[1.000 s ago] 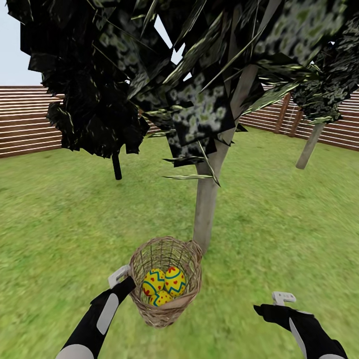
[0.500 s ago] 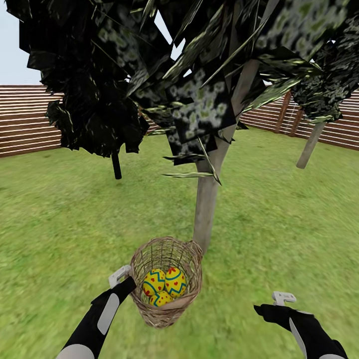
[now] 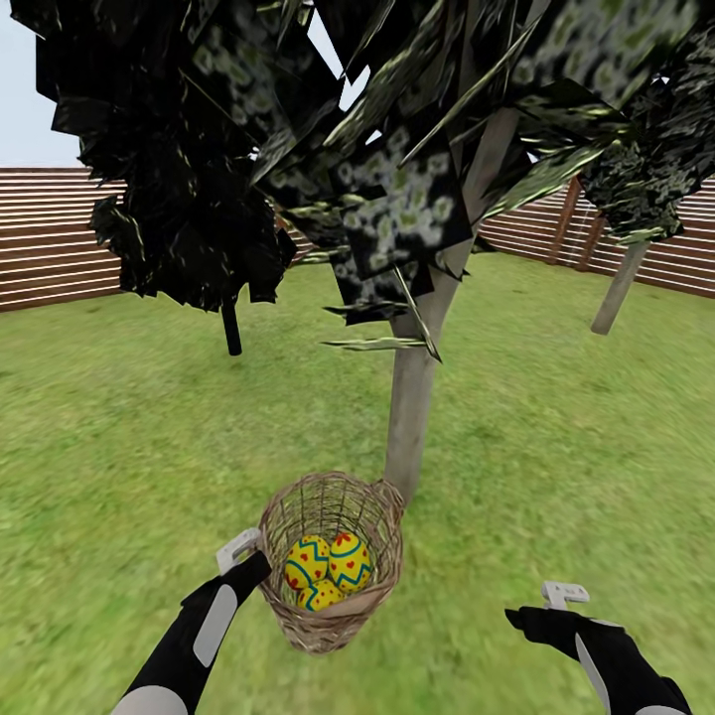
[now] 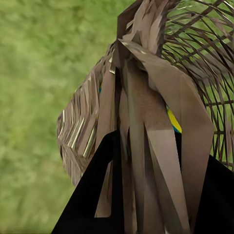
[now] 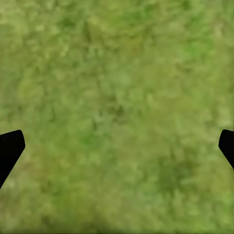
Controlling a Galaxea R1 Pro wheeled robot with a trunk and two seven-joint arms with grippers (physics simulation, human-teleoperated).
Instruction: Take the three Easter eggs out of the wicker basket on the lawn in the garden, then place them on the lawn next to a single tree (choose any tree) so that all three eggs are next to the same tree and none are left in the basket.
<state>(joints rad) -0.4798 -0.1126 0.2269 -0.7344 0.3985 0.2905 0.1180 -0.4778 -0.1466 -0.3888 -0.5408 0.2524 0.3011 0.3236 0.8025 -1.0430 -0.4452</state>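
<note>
Yellow eggs are all sitting in the wicker basket (image 3: 331, 561), so I am judging that no egg is out yet and the real job is waiting. I am counting three Easter eggs (image 3: 328, 568), packed close at the bottom and touching each other. My left gripper (image 3: 250, 552) is holding the basket by its rim, and in the left wrist view the woven twigs (image 4: 146, 146) are squeezed between my two dark fingers (image 4: 87, 195). The basket is hanging just above the lawn (image 3: 119, 447), right beside the pale trunk of the tree (image 3: 412, 417), with its rim almost touching it. It is tipping a little, its mouth opening up and toward me, and its long way is running nearly up and down. My right gripper (image 3: 558, 602) is hovering over bare grass (image 5: 117, 112), fingers spread wide and holding nothing.
</note>
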